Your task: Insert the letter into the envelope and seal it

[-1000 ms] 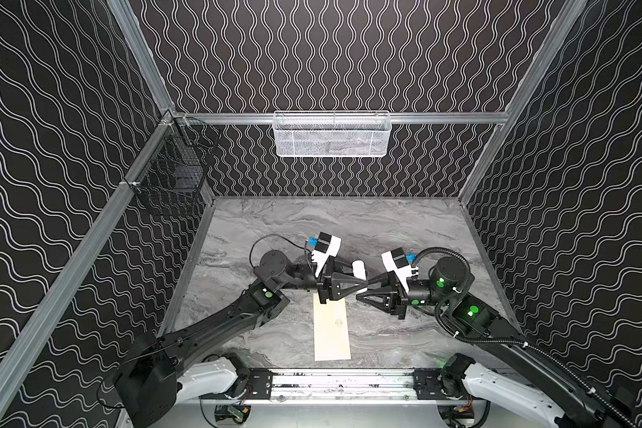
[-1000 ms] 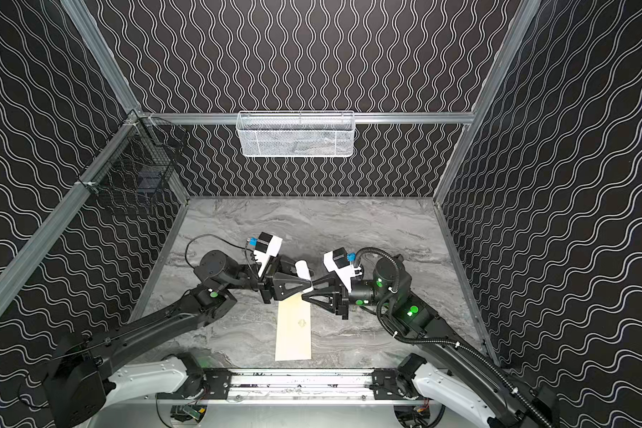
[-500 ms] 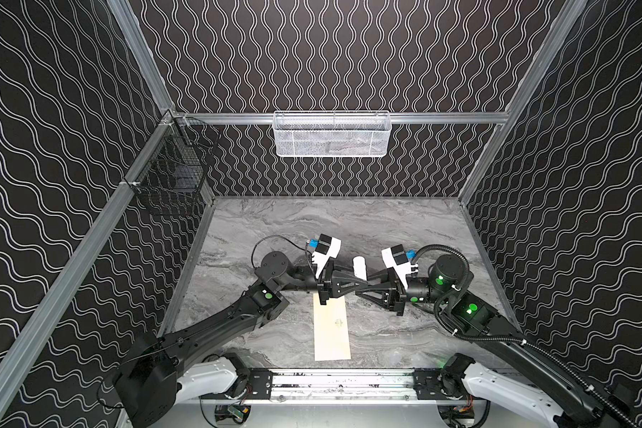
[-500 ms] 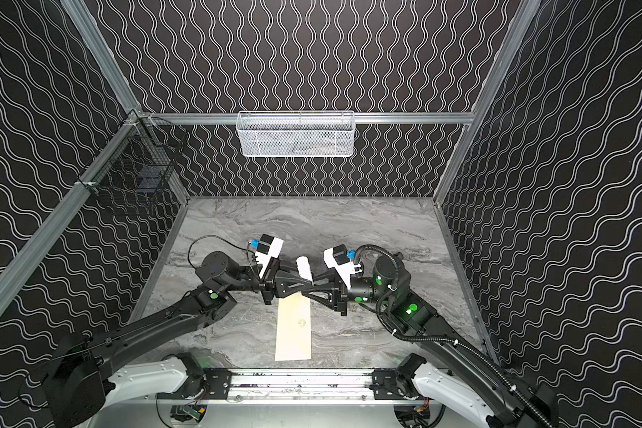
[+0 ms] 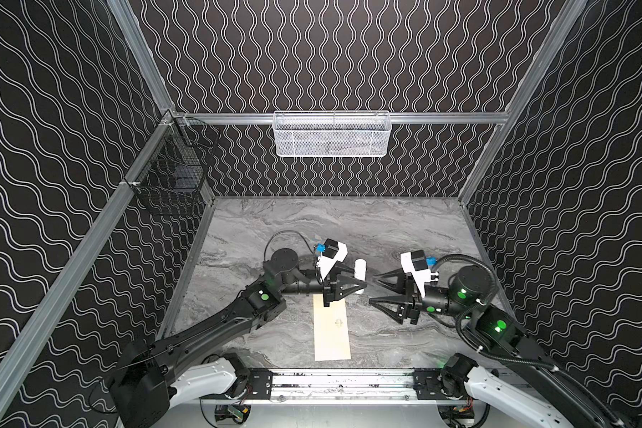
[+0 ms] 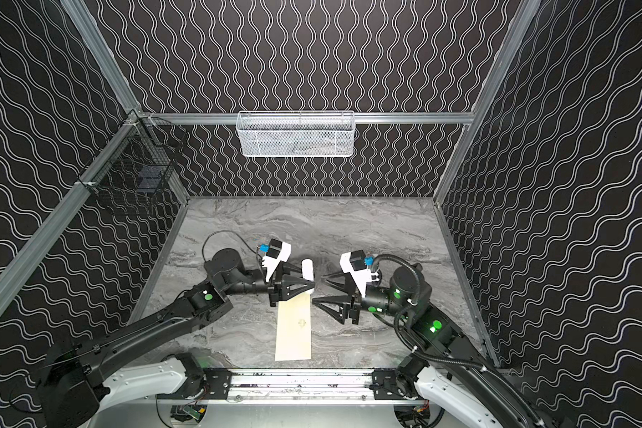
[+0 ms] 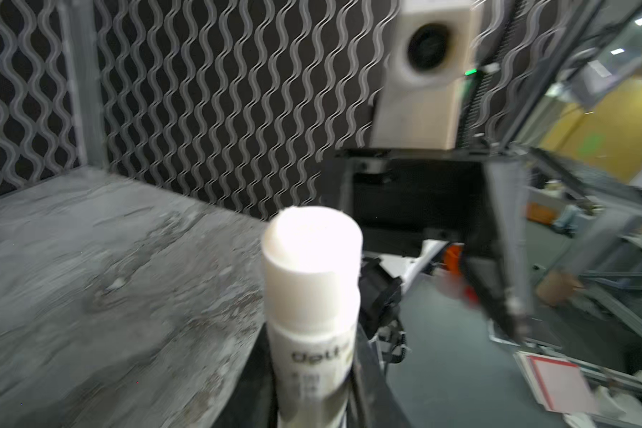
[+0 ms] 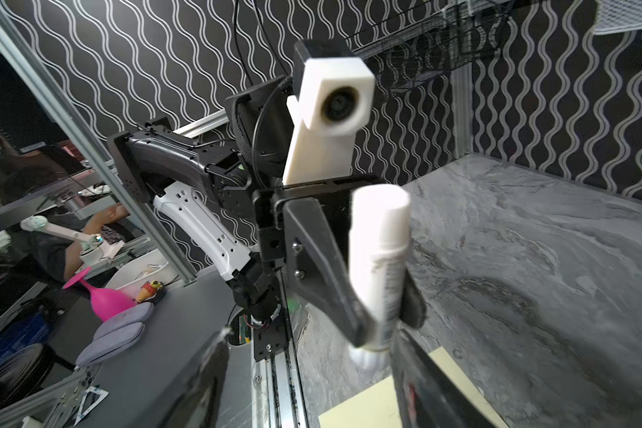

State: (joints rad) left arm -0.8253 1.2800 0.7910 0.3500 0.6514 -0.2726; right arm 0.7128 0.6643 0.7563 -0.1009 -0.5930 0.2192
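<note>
Fig. — Hand-over stage, as I see it from the remote station. The left gripper [image 5: 363,287] is pinched on a white glue stick [image 5: 360,269], which stands roughly upright in the grip. In the left wrist view the glue stick [image 7: 312,296] rises from between the two dark fingers [image 7: 253,392], printed label facing the camera. In the right wrist view the same stick [image 8: 380,259] is clamped near its lower end by the left gripper [image 8: 386,326]. The right gripper [image 5: 373,290] faces the left one tip to tip, just beside it but not touching. Its jaws are spread wide with nothing between them, as both top views show, and its own fingers [image 8: 201,389] frame the right wrist view well apart. The envelope [image 5: 332,333] lies flat on the grey marbled tabletop [image 5: 275,229]. Its long axis runs from the front rail [image 5: 343,381] toward the back wall, and a small emblem [image 5: 337,323] marks the middle of its face. Its far end passes beneath the left gripper's body, and its near end stops just short of the rail. A corner of the envelope [image 8: 371,407] also shows below the stick in the right wrist view.
</note>
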